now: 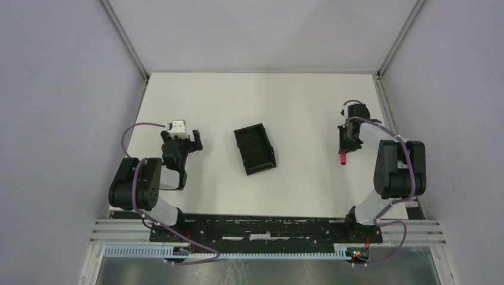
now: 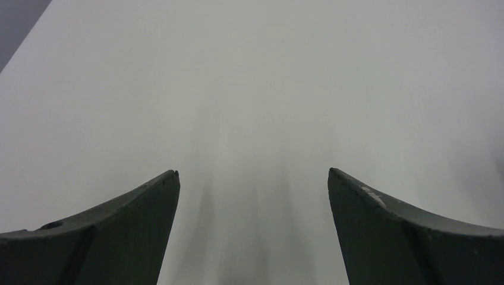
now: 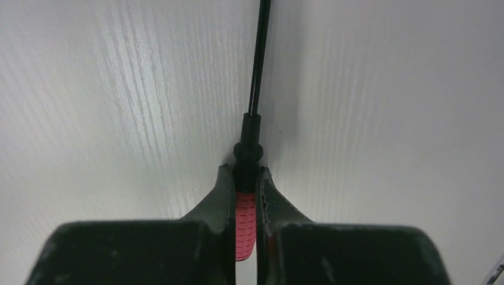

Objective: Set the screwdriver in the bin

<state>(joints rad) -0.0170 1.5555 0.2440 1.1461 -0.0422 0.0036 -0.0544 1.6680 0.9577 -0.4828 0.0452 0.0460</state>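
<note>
White bench [image 1: 297, 101], grey walls. Right hand [image 3: 243, 178] clenched on the tiny red-handled, black-shafted screwdriver [image 3: 245, 228], far right. Shallow black plastic bin [image 1: 257, 149] sits mid-bench, empty. Left hand [image 2: 252, 172] spread, holding nothing. Grab's done I reckon; carry and drop left.

Open tabletop [image 1: 309, 119] runs from the right gripper [image 3: 245, 176] across to the bin [image 1: 255, 149]. The left gripper [image 2: 253, 173] sits well apart beyond the bin. Walls [image 1: 59, 89] hem both sides.
</note>
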